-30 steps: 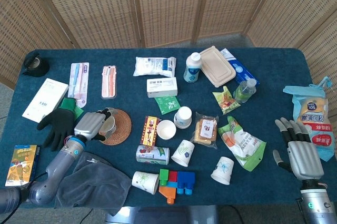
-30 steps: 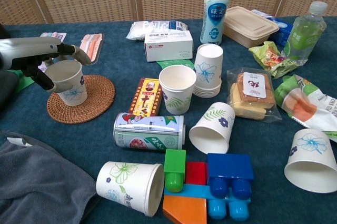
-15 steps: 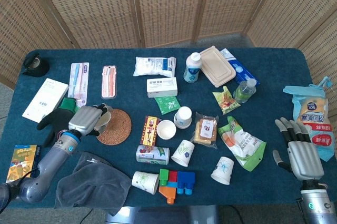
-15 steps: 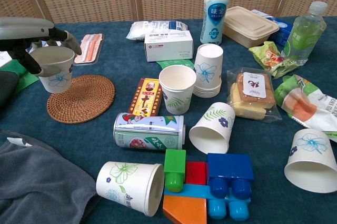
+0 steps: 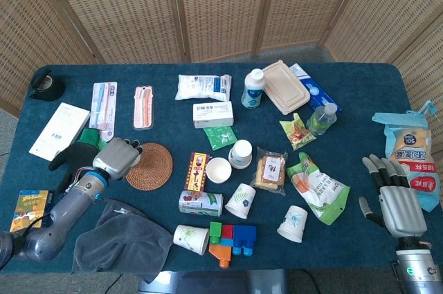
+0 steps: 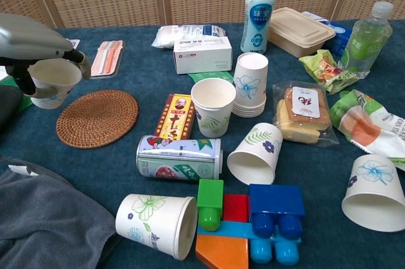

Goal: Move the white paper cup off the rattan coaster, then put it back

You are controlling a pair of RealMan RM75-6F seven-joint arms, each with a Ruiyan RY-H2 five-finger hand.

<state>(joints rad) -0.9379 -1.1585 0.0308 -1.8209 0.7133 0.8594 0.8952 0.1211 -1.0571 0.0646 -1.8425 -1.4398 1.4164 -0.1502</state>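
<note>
My left hand point(image 6: 31, 44) grips the white paper cup point(image 6: 52, 84) upright, just left of the round rattan coaster point(image 6: 97, 118). The cup is off the coaster; whether it touches the blue tablecloth I cannot tell. In the head view my left hand point(image 5: 118, 156) hides most of the cup, and the bare coaster point(image 5: 149, 166) lies to its right. My right hand point(image 5: 391, 194) hovers open at the table's right edge, far from the cup, holding nothing.
A black glove point(image 5: 73, 159) and grey cloth point(image 5: 121, 236) lie near my left arm. Right of the coaster are a snack packet point(image 6: 174, 115), a can on its side point(image 6: 180, 159), several other paper cups point(image 6: 213, 106) and toy blocks point(image 6: 248, 221).
My left hand lifted the cup off the coaster and carried it left, clear of the coaster. The coaster now lies bare. My right hand has not moved.
</note>
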